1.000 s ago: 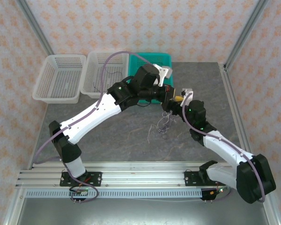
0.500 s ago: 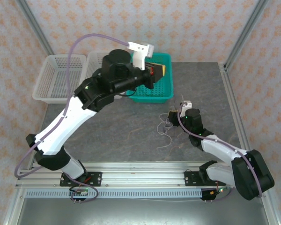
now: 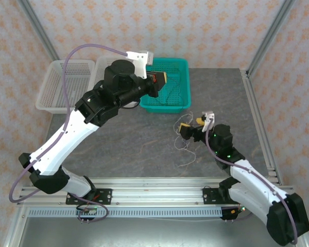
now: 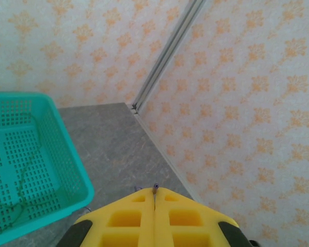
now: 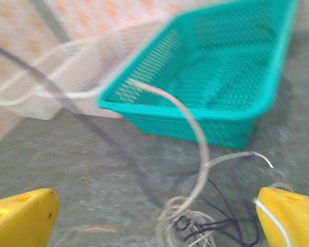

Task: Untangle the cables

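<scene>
Cables (image 5: pixel 175 211) look hair-light, limp, snag-prone; take a free end, not the knot. Right tool (image 5: pixel 157 203) gapes empty before teal basket (image 5: pixel 211 121); left tool (image 4: pixel 155 195) pinches purple strand (image 4: pixel 155 186)

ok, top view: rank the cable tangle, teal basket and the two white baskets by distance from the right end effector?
1. Cable tangle, on the table right beside the right end effector.
2. Teal basket, back centre.
3. Middle white basket, left of the teal one.
4. Left white basket, back-left corner.
</scene>
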